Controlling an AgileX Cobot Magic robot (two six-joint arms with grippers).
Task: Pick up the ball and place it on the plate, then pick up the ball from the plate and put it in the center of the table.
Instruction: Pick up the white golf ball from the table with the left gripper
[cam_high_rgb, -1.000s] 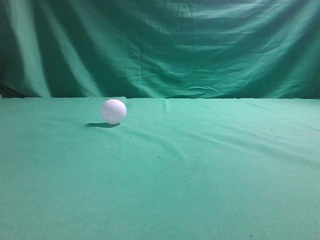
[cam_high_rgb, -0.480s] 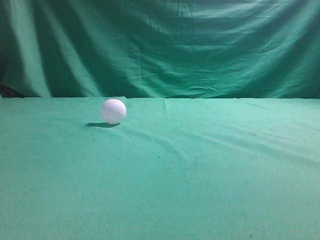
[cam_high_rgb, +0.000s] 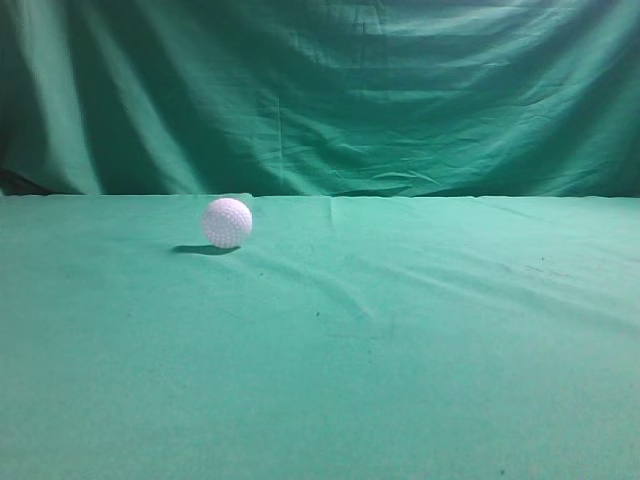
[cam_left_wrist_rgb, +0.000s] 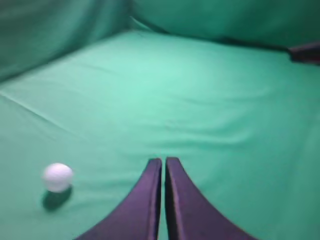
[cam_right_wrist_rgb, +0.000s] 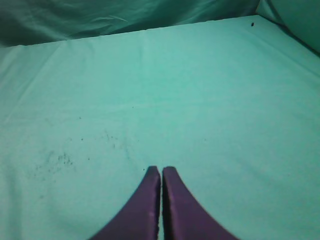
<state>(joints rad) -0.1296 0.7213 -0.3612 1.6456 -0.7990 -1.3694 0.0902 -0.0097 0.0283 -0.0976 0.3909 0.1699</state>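
A white dimpled ball (cam_high_rgb: 227, 222) rests on the green cloth-covered table (cam_high_rgb: 400, 330), left of centre towards the back. It also shows in the left wrist view (cam_left_wrist_rgb: 57, 177), to the left of my left gripper (cam_left_wrist_rgb: 164, 161), which is shut and empty above the cloth. My right gripper (cam_right_wrist_rgb: 161, 170) is shut and empty above bare cloth. Neither gripper shows in the exterior view. No plate is in view.
A green cloth backdrop (cam_high_rgb: 320, 95) hangs behind the table. A dark object (cam_left_wrist_rgb: 305, 51) sits at the far right edge of the left wrist view. Small dark specks (cam_right_wrist_rgb: 57, 159) mark the cloth in the right wrist view.
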